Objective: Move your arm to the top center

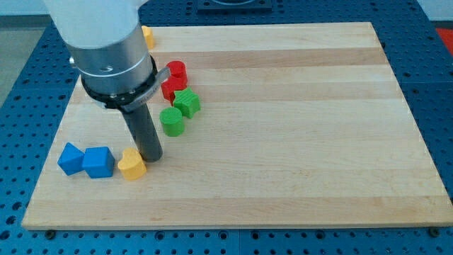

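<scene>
My tip (151,156) rests on the wooden board (283,142) at the lower left, just right of and touching or almost touching a yellow heart-shaped block (132,165). Two blue blocks lie left of it: a blue cube (98,162) and a blue angular block (70,159). Above and right of the tip are a green cylinder (171,121), a green star-like block (187,103), a red cylinder (176,71) and a red block (171,88). A yellow block (148,36) shows partly behind the arm at the top left.
The arm's large grey and white body (106,42) covers the board's upper left corner. The board lies on a blue perforated table (28,64).
</scene>
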`<action>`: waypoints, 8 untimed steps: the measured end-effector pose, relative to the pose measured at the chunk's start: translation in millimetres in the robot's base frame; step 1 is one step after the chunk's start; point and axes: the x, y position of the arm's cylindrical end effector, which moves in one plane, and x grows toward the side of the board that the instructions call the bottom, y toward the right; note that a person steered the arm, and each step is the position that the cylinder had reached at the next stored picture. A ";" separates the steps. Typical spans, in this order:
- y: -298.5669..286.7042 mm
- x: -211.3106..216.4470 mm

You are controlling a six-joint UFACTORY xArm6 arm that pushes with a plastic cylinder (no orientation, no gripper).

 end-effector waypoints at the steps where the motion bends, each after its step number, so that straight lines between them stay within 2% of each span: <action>1: -3.7 -6.3; 3: 8.2 -6.7; 4: 65.0 -6.6; 5: 160.1 -28.5; 6: 217.6 -106.2; 7: 243.3 -195.3; 8: 243.0 -274.4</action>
